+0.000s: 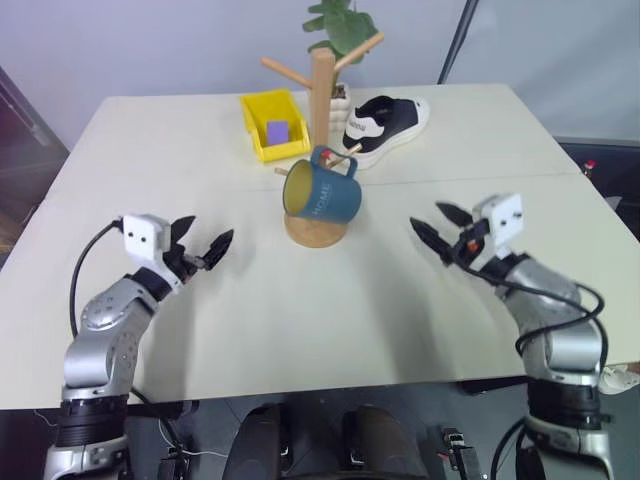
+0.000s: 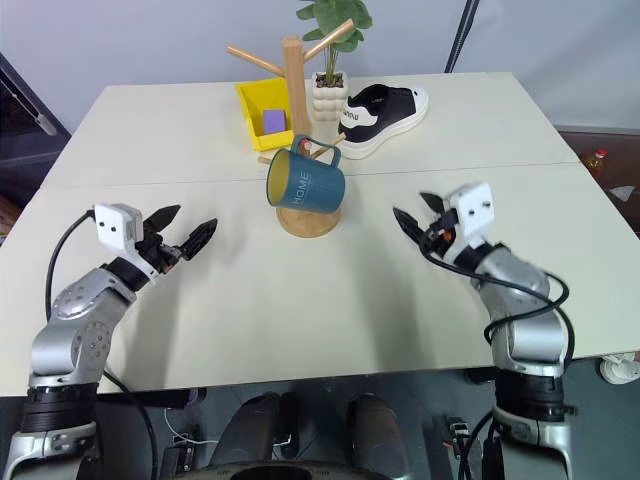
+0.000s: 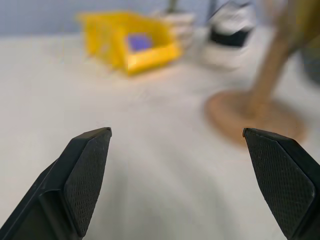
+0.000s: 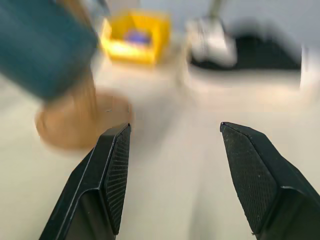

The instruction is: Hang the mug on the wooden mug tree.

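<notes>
Mug (image 1: 322, 192) is hanging on the wooden mug tree (image 1: 321, 90), forward-left of my spread, empty right end effector (image 1: 438, 226); left end effector (image 1: 203, 241) is spread too.

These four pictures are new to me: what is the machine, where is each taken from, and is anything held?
A two-armed humanoid robot stands at a pale table. Two pictures come from its head camera, two from cameras on its wrists. The left pincer and right pincer are open and hold nothing. The teal-blue ceramic mug hangs on a peg of the light wooden mug tree. Behind are a yellow plastic bin, a black-and-white shoe and a green potted plant.
</notes>
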Robot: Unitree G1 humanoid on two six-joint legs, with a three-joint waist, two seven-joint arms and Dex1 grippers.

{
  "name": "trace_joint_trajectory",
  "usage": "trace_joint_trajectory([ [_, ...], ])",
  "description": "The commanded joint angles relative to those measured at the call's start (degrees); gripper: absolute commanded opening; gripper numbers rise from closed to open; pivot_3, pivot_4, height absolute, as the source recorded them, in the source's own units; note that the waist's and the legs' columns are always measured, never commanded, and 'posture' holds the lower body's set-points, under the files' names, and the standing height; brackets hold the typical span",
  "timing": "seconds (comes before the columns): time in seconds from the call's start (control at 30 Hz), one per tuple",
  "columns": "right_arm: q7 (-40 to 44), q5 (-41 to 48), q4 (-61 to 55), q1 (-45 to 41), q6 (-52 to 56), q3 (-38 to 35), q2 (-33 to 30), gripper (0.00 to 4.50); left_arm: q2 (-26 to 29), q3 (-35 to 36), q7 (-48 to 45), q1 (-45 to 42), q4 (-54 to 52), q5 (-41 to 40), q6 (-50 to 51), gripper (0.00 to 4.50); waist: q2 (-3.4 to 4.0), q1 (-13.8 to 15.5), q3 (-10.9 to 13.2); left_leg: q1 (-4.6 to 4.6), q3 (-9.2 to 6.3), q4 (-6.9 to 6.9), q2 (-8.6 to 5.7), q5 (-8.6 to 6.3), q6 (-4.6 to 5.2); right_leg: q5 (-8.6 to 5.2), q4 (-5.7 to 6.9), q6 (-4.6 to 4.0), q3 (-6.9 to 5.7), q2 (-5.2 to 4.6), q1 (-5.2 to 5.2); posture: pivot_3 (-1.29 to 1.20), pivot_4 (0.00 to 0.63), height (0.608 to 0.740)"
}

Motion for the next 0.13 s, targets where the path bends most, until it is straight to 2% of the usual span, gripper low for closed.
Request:
trace_joint_trajectory([
  [0.03, 0.1, 2.3, -0.3, 0.0, -4.6, -0.8, 0.1, 2.93, -0.1, 1.8, 1.4, 0.6, 0.0, 1.8, -3.0, 4.5, 0.0, 0.1, 0.0, 0.0, 0.0, 0.0, 0.0, 0.0, 0.0, 0.0, 0.01, 0.0, 0.0, 0.0, 0.0, 0.0, 0.15, 0.74],
  [0.13, -0.1, 3.0, 1.4, 0.8, -5.4, -0.3, 0.2, 2.93, 0.0, 1.8, 1.3, 1.9, -0.4, 1.8, -2.6, 4.5, -0.01, 0.2, 0.0, 0.02, -0.02, 0.01, 0.0, 0.0, -0.01, 0.0, 0.0, 0.0, 0.0, 0.0, 0.03, 0.0, 0.15, 0.74],
])
